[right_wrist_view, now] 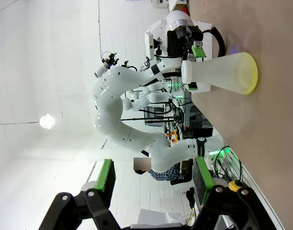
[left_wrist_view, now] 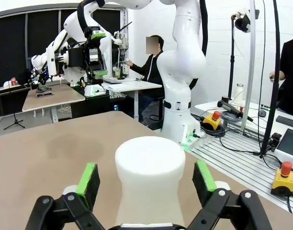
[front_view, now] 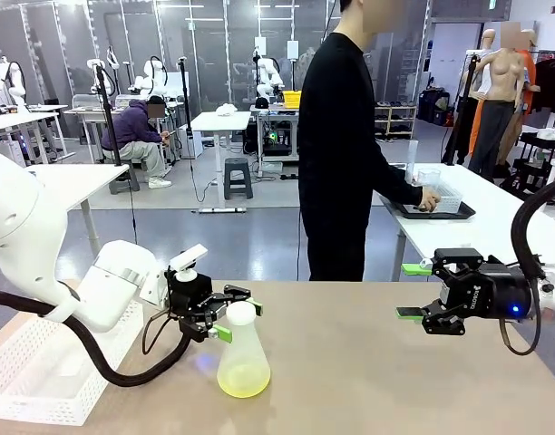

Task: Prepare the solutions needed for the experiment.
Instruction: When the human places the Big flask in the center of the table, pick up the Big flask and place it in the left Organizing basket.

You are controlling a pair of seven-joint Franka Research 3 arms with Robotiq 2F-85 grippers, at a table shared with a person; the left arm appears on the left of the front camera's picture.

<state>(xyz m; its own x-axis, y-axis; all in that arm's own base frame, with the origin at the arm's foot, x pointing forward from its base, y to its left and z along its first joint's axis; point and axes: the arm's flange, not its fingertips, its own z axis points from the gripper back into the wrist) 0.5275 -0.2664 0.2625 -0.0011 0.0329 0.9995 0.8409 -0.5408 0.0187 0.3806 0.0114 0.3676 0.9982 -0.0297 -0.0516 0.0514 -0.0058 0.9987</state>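
Observation:
A translucent plastic conical flask [front_view: 242, 355] stands upright on the tan table [front_view: 368, 381], with pale yellow-green solution [front_view: 241, 384] in its bottom. My left gripper [front_view: 234, 320] is open, its green pads either side of the flask's white neck [left_wrist_view: 150, 167] and apart from it. In the right wrist view the flask [right_wrist_view: 228, 72] appears sideways, far off, with the left gripper around its neck. My right gripper [front_view: 412, 291] hangs open above the table's right side, nothing between its fingers [right_wrist_view: 201, 175].
A white perforated basket [front_view: 42, 367] sits at the table's left front corner. A person in black stands beyond the far edge, a hand [front_view: 429, 198] at a black tray [front_view: 432, 210] on another table.

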